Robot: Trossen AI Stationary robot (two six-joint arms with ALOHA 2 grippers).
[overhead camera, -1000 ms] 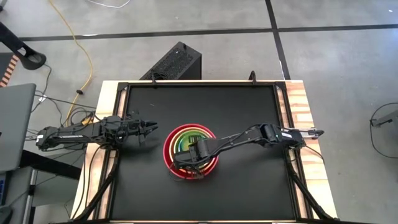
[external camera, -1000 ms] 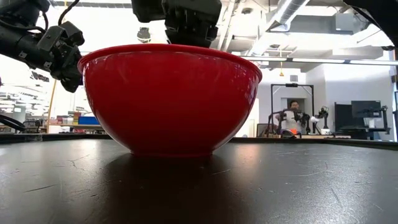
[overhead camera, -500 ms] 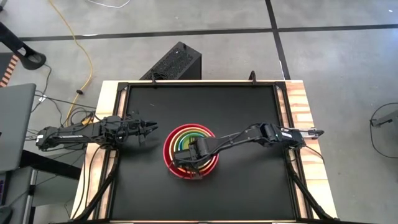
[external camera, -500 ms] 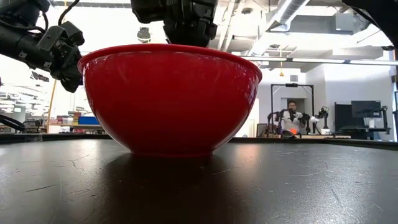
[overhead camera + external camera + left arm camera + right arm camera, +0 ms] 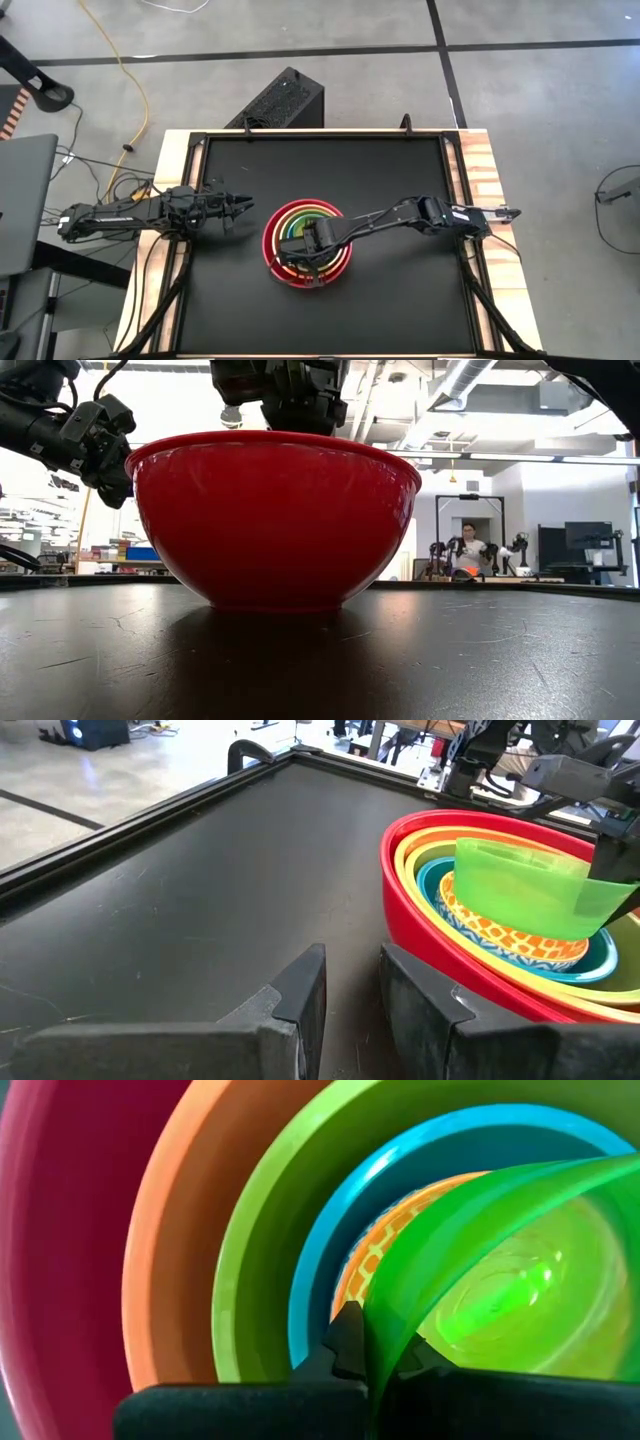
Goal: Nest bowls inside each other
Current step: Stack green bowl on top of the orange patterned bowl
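Right gripper (image 5: 368,1370) is clenched on the rim of the smallest bowl, a bright green bowl (image 5: 490,1270), holding it tilted over the stack of bowls near the middle of the black table (image 5: 400,290). In the right wrist view its two dark fingers (image 5: 345,1342) pinch the thin green wall between them.

Going from largest to smallest, the stack starts with the red bowl (image 5: 275,520), which sits flat on the table and fills most of the low view. Inside it is the orange bowl (image 5: 175,1230), then the olive-green bowl (image 5: 270,1230), then the blue bowl (image 5: 420,1150). Inside the blue one is a small yellow-orange bowl with a pattern (image 5: 500,935). The bright green bowl (image 5: 525,885) hangs above that one, lifted at an angle; whether its lower edge touches the patterned bowl cannot be told.

From above, the right arm (image 5: 400,215) reaches in from the table's right edge to the stack. The left gripper (image 5: 243,206) hovers just beside the stack on its left side, near the table's left edge, with its fingers (image 5: 300,995) slightly apart and nothing between them.

In the room beyond the table, a person (image 5: 468,550) sits at a bench.
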